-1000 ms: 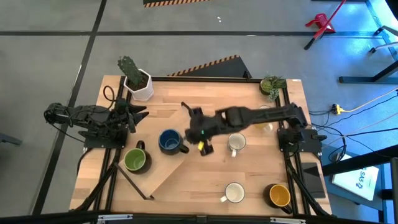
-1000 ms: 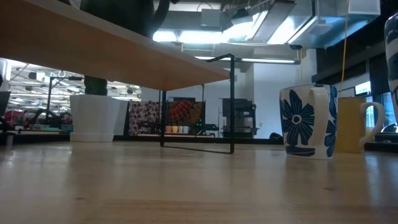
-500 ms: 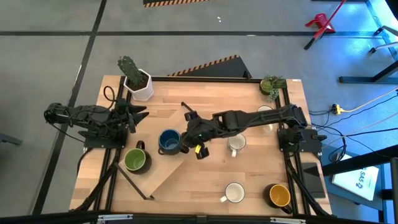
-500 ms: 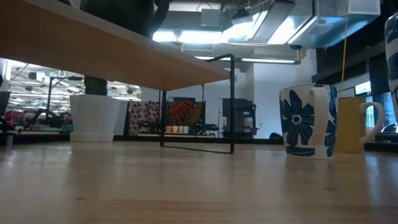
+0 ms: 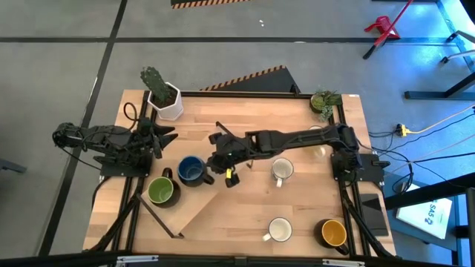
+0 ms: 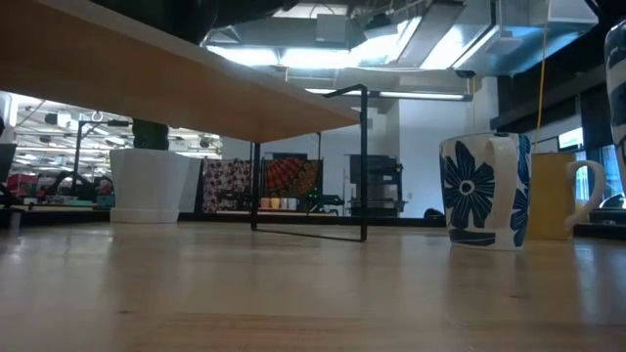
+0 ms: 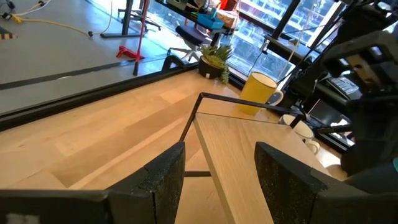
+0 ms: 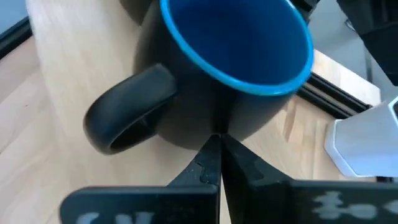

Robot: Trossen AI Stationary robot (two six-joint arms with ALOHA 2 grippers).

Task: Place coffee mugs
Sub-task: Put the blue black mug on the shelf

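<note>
Fingers of the right end effector (image 8: 214, 163) are pressed together, tips against the wall of the dark blue mug (image 8: 217, 71) — closed and nudging it, it seems, not gripping it. From above, that mug (image 5: 191, 170) stands on the raised wooden shelf just beside the green mug (image 5: 161, 190), with the right end effector (image 5: 220, 170) at its side.

Farther off: a white mug (image 5: 281, 170) mid-table, another white one (image 5: 280, 230) near the front edge, and the yellow-orange mug (image 5: 333, 233) at the corner. That makes five counted — a sixth, a yellow one, is partly under the arm. Judging by this, two mugs are gathered on the left; four remain.

The left end effector (image 7: 214, 165) waits at the table's left edge, fingers apart.
</note>
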